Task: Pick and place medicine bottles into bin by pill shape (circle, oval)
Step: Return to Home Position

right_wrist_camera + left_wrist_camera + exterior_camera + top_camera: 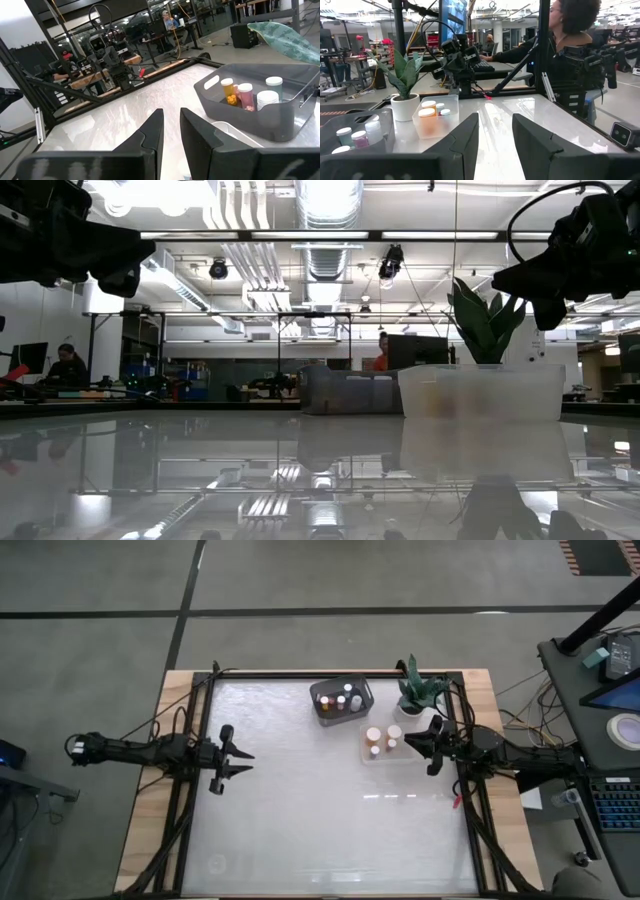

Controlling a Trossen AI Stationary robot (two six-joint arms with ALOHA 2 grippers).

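Ahead of the right pincer (pixel 414 743), fingers slightly apart, the transparent bin (pixel 385 756) holds orange medicine bottles (pixel 374 736); the black bin (pixel 317 692) beyond holds more. The left pincer (pixel 247 761), also apart, is far off. In the low view we cannot make out any bottle.

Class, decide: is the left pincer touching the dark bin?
Apart. The high view shows bare tabletop between the left pincer and the dark bin.

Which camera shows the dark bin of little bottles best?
The right wrist view: the dark bin is close, bottles visible inside. The high view shows it small from above, the left wrist view one corner, the low view its side.
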